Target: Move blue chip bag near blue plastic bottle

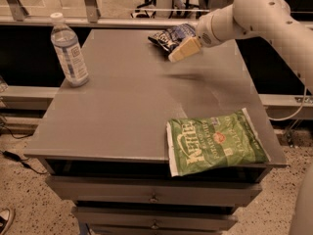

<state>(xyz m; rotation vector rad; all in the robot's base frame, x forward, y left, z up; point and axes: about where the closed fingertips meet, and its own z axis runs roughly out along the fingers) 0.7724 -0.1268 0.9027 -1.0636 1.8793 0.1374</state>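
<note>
The blue chip bag (168,35) is flanked closely by the gripper (184,49), held low as if for grasping; whether it is open cannot be told.

My white arm (274,18) stretched in from the upper right, forearm sloping down to the left, my gripper (183,50) at top centre of view, tip pointing down-left

counter (132,111): grey, drawers beneath.
blue plastic bottle (70,50): upright on counter.
blue chip bag (171,35): lying well right of bottle.
green chip bag (215,143): flat, right of bottle and nearer, well apart.
pincer (185,49): above counter, well right of bottle, beside blue chip bag.
</note>
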